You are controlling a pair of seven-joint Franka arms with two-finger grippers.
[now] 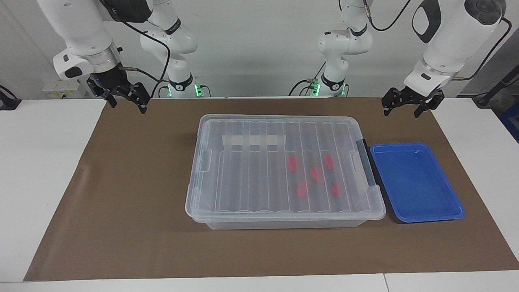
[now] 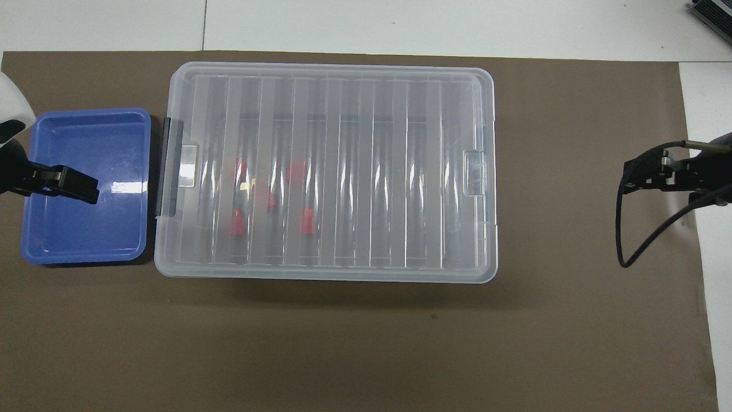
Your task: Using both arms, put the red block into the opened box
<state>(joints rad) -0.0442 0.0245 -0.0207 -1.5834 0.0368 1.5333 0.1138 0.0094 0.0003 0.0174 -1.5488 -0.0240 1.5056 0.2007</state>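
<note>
The box stands mid-table with its ribbed clear lid lying shut on top. Through the lid I see several red blocks, among them one red block and another red block, all in the half toward the left arm's end. My left gripper hangs open and empty in the air by the blue tray. The right gripper is open and empty too, raised over the mat's edge at the right arm's end.
A shallow blue tray with nothing in it lies right beside the box's black handle at the left arm's end. A brown mat covers the table. A black cable loops below the right gripper.
</note>
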